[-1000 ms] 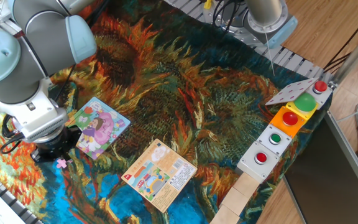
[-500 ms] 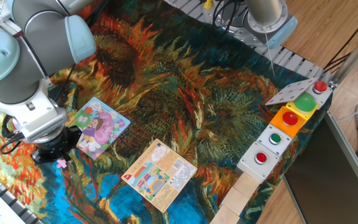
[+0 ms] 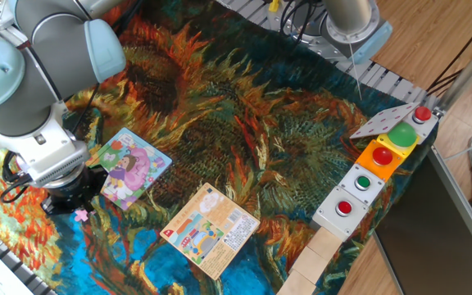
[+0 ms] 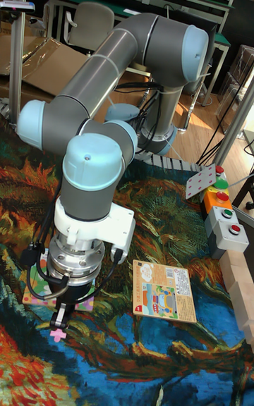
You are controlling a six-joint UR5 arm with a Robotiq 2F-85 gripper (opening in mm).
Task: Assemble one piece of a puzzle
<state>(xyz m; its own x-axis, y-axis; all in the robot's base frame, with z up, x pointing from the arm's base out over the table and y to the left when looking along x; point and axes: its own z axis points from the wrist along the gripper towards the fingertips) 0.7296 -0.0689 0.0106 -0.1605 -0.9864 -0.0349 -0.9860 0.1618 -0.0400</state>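
Note:
The piece (image 3: 81,215) is a small pink knobbed shape lying flat on the painted cloth, just off the near-left corner of the puzzle (image 3: 129,168). The puzzle is a square cartoon board with a girl in purple and pink. My gripper (image 3: 74,206) points straight down with its tips at the piece. In the tall fixed view the piece (image 4: 58,334) shows right under the dark fingertips (image 4: 62,317), and the gripper (image 4: 61,323) hides much of the puzzle (image 4: 34,294). The fingers stand close together, and I cannot see whether they clamp the piece.
An orange-peach printed card (image 3: 211,229) lies to the right of the puzzle. A row of button boxes (image 3: 375,168) lines the right edge, with wooden blocks (image 3: 318,254) below them. The sunflower cloth (image 3: 244,123) covers the table.

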